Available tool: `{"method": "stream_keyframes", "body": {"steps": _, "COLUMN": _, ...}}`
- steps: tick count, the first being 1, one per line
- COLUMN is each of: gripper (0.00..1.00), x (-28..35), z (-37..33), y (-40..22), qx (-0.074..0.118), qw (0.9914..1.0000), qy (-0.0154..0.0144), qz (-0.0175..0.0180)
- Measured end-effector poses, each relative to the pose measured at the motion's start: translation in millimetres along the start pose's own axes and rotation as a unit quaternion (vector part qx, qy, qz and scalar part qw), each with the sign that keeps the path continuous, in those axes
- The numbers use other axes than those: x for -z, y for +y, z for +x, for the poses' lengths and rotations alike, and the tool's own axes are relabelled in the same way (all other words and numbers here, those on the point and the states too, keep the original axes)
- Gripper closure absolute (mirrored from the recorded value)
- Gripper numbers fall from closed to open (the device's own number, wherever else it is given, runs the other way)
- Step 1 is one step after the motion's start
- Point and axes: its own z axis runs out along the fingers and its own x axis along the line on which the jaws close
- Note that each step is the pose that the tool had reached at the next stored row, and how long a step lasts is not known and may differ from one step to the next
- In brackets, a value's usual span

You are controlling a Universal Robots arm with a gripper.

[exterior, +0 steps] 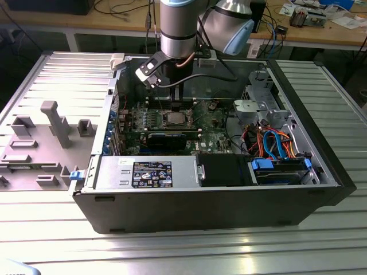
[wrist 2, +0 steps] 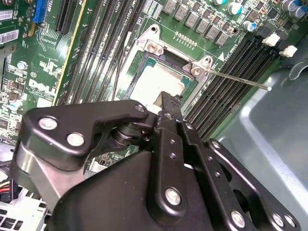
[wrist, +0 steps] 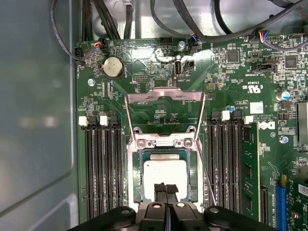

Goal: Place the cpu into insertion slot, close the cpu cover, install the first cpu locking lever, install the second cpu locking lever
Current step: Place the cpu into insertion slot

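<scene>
Now, fingers [wrist: 160, 190]: in the first wrist view we see the two black metal fingers clenched together, tip against tip, with nothing between them. They sit directly over the near edge of the cpu; we cannot tell whether they touch it.
Cpu [wrist: 162, 174]: a small flat square with a matt silver-grey top. It lies level inside the insertion slot.
Insertion slot [wrist: 138, 173]: a dark square recess with a silvery bracket and two screws along one side. The chip fills it.
Cpu cover [wrist: 166, 94]: a thin, shiny metal frame with its centre cut out. It is swung up and back on its hinge, away from the chip, so it is open.
Locking lever [wrist: 206, 173]: we make out one slim, bright wire rod beside the slot, standing free and not hooked down. We cannot pick out the second one.
Progress: we judge the first step done, since the chip is in its slot. The cover and both levers are left to do.
Memory slots [wrist: 101, 168]: long, black, ribbed channels flank the slot on both sides.
Board [wrist: 231, 96]: glossy green and densely studded with small parts.
Case [exterior: 218, 200]: dark sheet metal, lying open on its side.
Table [exterior: 172, 252]: ribbed, brushed metal; it carries the case well in from the near edge.
</scene>
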Motion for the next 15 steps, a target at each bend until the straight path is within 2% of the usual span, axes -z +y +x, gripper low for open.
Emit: {"method": "stream_keyframes", "body": {"steps": 15, "gripper": 0.89, "x": 12.1, "z": 0.3, "y": 0.2, "qx": 0.000, "qw": 1.00000, "qy": 0.0000, "qz": 0.0000}}
